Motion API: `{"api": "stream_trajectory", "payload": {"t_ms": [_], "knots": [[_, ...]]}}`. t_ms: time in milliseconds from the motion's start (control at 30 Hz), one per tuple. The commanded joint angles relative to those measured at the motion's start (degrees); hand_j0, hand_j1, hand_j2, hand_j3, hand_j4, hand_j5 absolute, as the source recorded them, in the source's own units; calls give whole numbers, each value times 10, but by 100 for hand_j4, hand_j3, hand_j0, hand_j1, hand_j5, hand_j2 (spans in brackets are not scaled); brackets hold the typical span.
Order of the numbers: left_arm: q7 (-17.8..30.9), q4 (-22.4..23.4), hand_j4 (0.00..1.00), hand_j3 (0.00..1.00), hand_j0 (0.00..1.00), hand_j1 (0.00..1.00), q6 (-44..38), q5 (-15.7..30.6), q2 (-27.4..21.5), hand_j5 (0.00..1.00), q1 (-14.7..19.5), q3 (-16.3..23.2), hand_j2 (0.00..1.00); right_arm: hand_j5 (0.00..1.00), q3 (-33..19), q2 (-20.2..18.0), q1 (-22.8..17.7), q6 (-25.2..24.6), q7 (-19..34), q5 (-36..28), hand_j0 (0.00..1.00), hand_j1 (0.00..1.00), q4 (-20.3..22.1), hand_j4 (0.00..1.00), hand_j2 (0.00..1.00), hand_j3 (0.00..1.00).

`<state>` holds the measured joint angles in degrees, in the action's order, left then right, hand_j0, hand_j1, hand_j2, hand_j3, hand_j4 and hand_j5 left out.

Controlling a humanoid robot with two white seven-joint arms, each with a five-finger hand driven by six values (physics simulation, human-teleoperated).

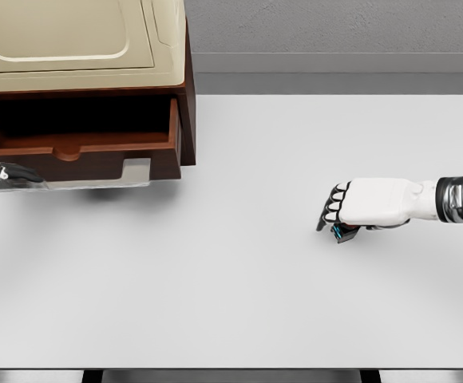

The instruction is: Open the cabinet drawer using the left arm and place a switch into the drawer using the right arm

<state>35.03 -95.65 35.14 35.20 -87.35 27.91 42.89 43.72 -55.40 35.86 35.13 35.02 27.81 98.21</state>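
1. We see the right hand [351, 209] over the white table [239, 303], fingers curled around a small dark switch [344, 232].
2. Well apart, the drawer [76, 148] of the cabinet [80, 48] stands pulled open.
3. The left hand [4, 176] shows at the drawer's left edge; we cannot tell its fingers' state.

I see no readable text, labels, brands or nos. anywhere: nothing legible on the cabinet [80, 48], the drawer [76, 148], or the table [231, 303].
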Motion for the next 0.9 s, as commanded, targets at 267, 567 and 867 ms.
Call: {"api": "stream_trajectory", "payload": {"t_ms": [267, 567, 867], "knots": [[0, -53, 100, 100, 100, 100, -1, 51, -34, 100, 21, -11, 100, 71, 0, -1, 0, -1, 0, -2, 71, 71, 0, 71, 71, 71], [0, -53, 100, 100, 100, 100, -64, 98, -20, 100, 53, -78, 100, 58, 0, -1, 0, -1, 0, -4, 58, 58, -1, 58, 58, 58], [0, -52, 100, 100, 100, 100, -70, 103, -19, 100, 54, -85, 100, 42, 0, -1, 0, -1, 0, -5, 42, 42, -2, 42, 42, 42]]}}
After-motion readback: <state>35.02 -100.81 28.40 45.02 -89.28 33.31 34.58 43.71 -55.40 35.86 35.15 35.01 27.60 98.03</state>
